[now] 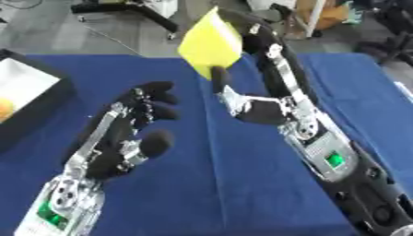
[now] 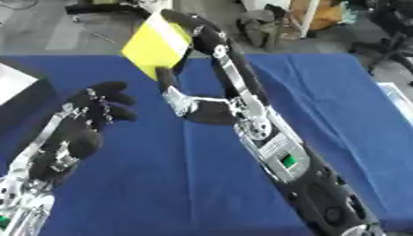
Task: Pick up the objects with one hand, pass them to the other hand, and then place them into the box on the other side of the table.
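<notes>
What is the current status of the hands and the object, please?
Right hand shut on yellow block, held above table. Left hand open, empty, beside it. Box at left edge. Nothing between the hands.

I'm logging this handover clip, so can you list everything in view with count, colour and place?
Block: one, yellow, held up above the table's middle by the right hand.
Box: one, black with a white inside, at the table's left edge; something orange shows inside it.
Table: one, covered in blue cloth, filling the lower view.
Left hand: one, black, open, raised on the left below the block.
Right hand: one, black and silver, pinching the block between thumb and fingers.
</notes>
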Motion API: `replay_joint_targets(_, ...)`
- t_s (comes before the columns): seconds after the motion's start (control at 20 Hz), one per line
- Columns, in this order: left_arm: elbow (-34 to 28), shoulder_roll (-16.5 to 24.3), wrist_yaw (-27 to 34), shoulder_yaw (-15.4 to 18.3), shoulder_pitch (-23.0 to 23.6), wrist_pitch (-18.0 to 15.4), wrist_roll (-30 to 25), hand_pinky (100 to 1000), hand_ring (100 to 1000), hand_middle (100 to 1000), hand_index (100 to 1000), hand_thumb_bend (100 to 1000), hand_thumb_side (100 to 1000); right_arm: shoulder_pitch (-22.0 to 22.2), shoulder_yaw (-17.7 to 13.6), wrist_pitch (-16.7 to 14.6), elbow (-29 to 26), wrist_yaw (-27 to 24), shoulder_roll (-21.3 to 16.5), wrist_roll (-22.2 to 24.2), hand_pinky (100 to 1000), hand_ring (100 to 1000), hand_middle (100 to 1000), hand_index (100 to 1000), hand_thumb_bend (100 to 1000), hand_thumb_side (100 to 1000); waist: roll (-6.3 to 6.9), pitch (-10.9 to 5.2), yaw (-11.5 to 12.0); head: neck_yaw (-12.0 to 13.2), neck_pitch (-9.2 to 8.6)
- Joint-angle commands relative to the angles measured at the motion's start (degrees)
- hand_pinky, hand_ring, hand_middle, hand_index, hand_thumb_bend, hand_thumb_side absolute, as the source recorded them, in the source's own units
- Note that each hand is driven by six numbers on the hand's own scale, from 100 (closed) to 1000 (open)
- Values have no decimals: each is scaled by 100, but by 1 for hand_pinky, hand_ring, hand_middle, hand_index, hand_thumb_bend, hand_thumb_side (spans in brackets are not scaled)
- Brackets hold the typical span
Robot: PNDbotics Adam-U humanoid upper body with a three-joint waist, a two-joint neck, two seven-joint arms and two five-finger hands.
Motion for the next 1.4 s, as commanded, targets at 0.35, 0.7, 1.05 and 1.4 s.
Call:
replay_joint_targets(0.35, 189, -316, -146, -103, -241, 21, 312, 820, 659, 680, 848, 957, 558, -6, 265, 21, -121, -826, -202, 785, 517, 365, 292, 363, 100, 470, -41, -86, 44, -106, 10)
replay_joint_targets(0.7, 429, -422, -57, -105, -402, 40, 788, 818, 660, 680, 848, 948, 550, 26, 293, 458, -121, -1541, -183, 880, 481, 326, 259, 336, 100, 470, -77, -60, 84, -67, 10)
replay_joint_targets(1.05, 859, -655, 160, -87, -406, -50, 1299, 811, 650, 669, 844, 944, 552, 64, 300, 648, -121, -1806, -139, 716, 477, 325, 258, 334, 100, 470, -97, -46, 121, -75, 10)
replay_joint_targets(1.4, 1116, -825, 525, -161, -385, -83, 1592, 797, 621, 636, 827, 952, 585, 94, 303, 671, -121, -1934, -115, 747, 477, 324, 245, 324, 100, 470, -104, -37, 130, -117, 10)
